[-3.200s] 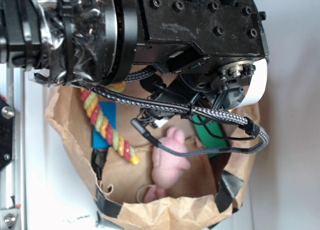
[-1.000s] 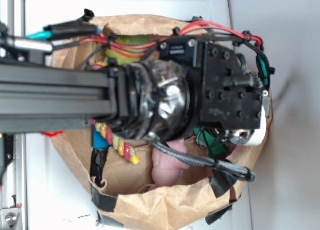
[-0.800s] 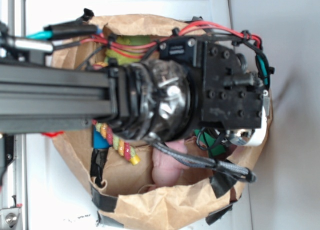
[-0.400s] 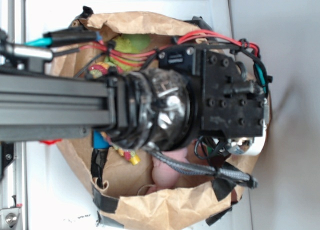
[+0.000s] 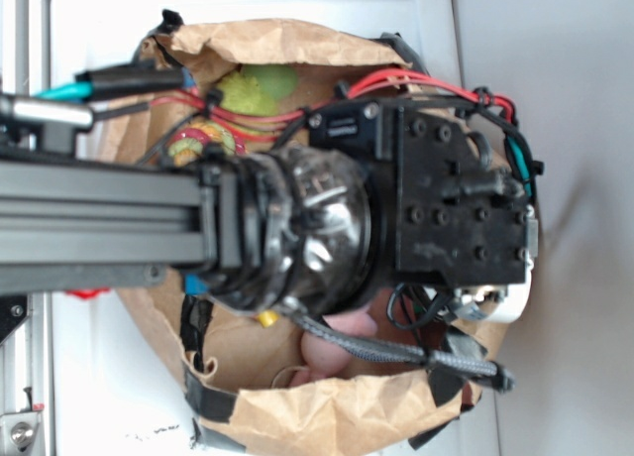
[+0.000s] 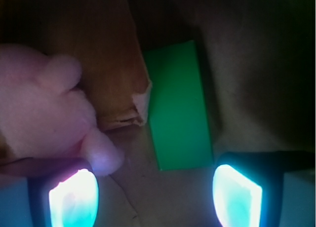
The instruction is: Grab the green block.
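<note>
White surface (image 5: 297, 5) held a paper bag (image 5: 327, 416). Inside, the gripper (image 6: 155, 195) hung wide apart above the green block (image 6: 178, 106). Its finger could catch the pink toy (image 6: 42, 103) or the torn flap (image 6: 140, 101) instead.

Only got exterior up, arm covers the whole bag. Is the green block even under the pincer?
Observer: Yes. On wrist, the green block lies flat just ahead of the pincer, between the lines of its two fingers.
Operator: Pincer open or shut?
Observer: Open. Both fingertips show at the bottom of the wrist view, wide apart, not touching the block.
Operator: Anything crowding it?
Observer: The pink plush toy sits to the block's left in that view, one paw near the other fingertip. A torn flap of the brown paper bag lies between toy and block.
</note>
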`<state>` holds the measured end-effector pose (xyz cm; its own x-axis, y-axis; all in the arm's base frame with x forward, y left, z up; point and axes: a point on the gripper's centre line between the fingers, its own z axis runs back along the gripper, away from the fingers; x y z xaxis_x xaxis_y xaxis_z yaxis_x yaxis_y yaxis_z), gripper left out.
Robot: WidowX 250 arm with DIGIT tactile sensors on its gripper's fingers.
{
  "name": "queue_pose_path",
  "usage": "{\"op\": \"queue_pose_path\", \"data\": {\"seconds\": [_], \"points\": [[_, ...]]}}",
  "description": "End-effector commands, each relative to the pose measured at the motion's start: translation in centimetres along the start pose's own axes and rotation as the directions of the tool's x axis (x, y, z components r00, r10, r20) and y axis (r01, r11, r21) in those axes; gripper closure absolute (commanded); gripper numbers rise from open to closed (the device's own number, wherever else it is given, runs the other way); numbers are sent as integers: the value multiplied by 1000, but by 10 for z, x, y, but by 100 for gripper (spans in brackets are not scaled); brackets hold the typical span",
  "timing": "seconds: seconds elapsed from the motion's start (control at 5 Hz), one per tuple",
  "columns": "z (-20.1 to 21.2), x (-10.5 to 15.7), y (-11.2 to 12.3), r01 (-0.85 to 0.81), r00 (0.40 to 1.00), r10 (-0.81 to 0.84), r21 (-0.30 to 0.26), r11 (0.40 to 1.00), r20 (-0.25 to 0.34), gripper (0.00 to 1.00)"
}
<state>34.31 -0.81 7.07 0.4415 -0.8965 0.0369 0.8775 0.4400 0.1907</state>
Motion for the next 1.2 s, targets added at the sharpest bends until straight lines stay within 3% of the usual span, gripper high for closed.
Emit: {"op": "queue_pose_path", "data": {"seconds": [0.0,0.2,0.6,1.0], "points": [[34,14,15,26,998,-31,102,994,56,0],[34,14,15,26,998,-31,102,994,56,0],[15,25,26,25,1000,-27,172,985,13,0],[4,30,33,38,999,-41,186,982,9,0]]}}
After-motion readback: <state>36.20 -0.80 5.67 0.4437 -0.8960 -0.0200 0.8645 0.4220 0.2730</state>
